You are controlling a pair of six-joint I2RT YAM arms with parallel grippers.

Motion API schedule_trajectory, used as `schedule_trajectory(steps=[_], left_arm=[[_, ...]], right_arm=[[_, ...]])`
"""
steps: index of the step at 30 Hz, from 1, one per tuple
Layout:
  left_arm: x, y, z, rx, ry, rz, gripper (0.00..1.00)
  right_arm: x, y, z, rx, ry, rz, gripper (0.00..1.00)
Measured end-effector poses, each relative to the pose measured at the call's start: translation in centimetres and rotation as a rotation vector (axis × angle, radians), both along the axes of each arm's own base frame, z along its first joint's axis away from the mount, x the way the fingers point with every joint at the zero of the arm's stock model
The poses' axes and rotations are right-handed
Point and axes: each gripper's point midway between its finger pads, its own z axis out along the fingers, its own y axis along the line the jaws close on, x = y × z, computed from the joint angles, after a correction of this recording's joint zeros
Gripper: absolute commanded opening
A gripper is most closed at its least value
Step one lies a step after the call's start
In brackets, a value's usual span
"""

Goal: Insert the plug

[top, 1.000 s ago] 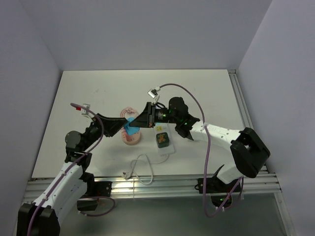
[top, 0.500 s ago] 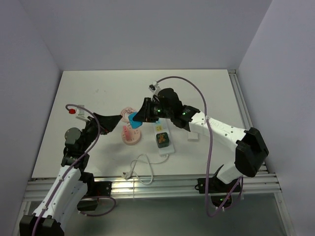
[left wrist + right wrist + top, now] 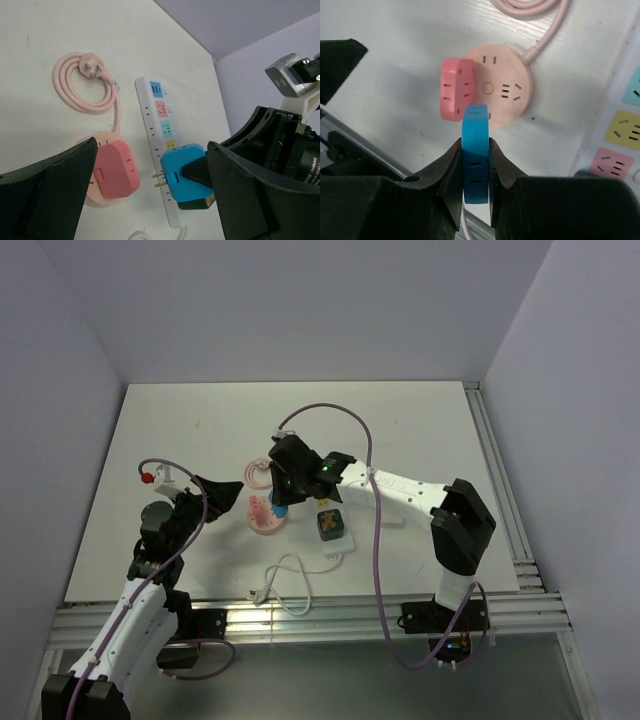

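The white bench (image 3: 420, 430) carries 2 socket units near its middle. A round pink socket (image 3: 267, 524) lies flat, with a pink adapter (image 3: 456, 90) plugged into its left side. Its pink cable (image 3: 258, 472) lies coiled in a loop just behind it, the plug end at the coil's far side. Just to the right lies a white power strip (image 3: 341, 546), running front to back, with 4 coloured outlets showing and a dark adapter (image 3: 329, 524) seated near its front end. Its white cord (image 3: 290, 558) curls over the bench toward the near edge
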Motion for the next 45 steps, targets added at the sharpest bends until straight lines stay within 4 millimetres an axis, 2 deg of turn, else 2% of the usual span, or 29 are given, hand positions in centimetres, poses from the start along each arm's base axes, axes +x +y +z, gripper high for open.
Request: schedule_trajectory(steps=[7, 16, 24, 32, 45], left_arm=[[-0.1, 0.4, -1.4, 0.033, 0.014, 0.014, 1.0], [0.0, 0.3, -1.8, 0.047, 0.02, 0.003, 1.0], [0.2, -0.1, -3.3, 0.065, 0.066, -0.021, 0.99], [0.2, 0.0, -3.4, 0.068, 0.068, -0.021, 0.98], [0.2, 0.0, -3.6, 0.071, 0.073, -0.022, 0.98]], right_arm=[[0.7, -0.3, -1.1, -0.077, -0.019, -0.025, 0.0], [1.4, 0.0, -2.7, -0.131, -0.028, -0.037, 0.0], [2.0, 0.3, -2.6, -0.124, -0.056, -0.047, 0.0], [2.7, 0.9, -2.4, -0.103, -0.083, -0.053, 0.0], [3.0, 1.0, -4.1, -0.131, -0.08, -0.055, 0.0]])
